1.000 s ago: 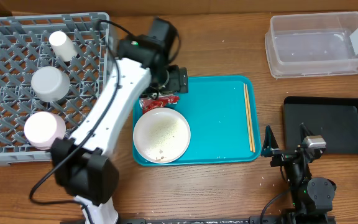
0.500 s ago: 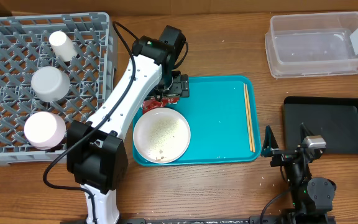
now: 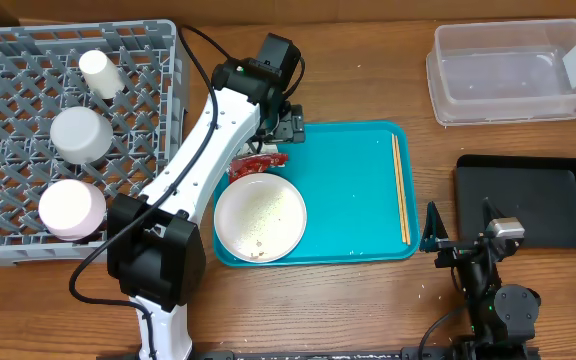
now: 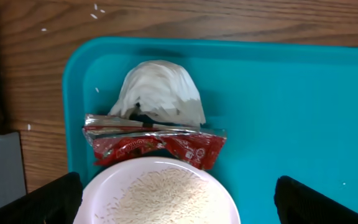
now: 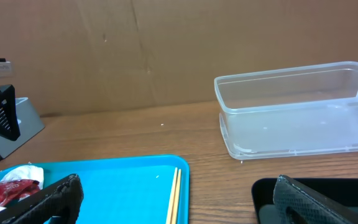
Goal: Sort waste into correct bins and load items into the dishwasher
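Observation:
My left gripper (image 3: 284, 130) is open and empty, hovering over the back left corner of the teal tray (image 3: 353, 150). In the left wrist view the crumpled white tissue (image 4: 160, 93) lies just behind the red wrapper (image 4: 154, 143), which touches the white plate (image 4: 160, 199) holding rice crumbs. The gripper's fingers (image 4: 48, 199) stand wide on either side of the plate's rim. From overhead I see the wrapper (image 3: 258, 163), the plate (image 3: 260, 217) and the chopsticks (image 3: 400, 190) on the tray's right side. My right gripper (image 3: 460, 250) is open and empty near the table's front.
The grey dish rack (image 3: 8, 60) at the left holds the white cup (image 3: 98, 72), the grey-blue bowl (image 3: 78, 133) and the pink bowl (image 3: 71, 207). The clear tub (image 3: 513, 70) stands at the back right, with the black tray (image 3: 528, 200) in front of it.
My left arm has swung right and its gripper has drawn back slightly towards the tray's far edge, so more of the wrapper shows. The right arm has not moved.

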### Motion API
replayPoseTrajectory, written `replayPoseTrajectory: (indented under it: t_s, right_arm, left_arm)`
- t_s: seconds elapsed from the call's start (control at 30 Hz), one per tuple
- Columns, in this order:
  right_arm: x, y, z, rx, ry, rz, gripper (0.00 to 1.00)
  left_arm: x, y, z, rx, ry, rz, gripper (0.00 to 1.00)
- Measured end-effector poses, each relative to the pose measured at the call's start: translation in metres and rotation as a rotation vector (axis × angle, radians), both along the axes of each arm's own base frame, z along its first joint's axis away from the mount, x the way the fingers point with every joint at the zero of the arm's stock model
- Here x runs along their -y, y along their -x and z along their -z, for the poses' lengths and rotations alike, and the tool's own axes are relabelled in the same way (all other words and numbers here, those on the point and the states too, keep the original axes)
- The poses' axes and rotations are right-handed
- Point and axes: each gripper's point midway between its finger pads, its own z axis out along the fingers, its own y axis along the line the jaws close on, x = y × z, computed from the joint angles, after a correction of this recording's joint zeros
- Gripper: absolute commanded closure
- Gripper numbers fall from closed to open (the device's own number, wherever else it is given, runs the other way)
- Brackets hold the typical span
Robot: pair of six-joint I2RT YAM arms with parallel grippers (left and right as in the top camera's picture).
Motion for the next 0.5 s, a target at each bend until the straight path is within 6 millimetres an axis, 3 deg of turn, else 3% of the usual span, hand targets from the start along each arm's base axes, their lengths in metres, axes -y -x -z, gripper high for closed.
replayPoseTrajectory:
  t_s: [0.5]
  right_arm:
    - [0.0,0.0,0.0,-0.001,0.0,0.0,0.0]
  left_arm:
    - [0.012,0.022,0.004,-0.107,0.08,0.023,0.0]
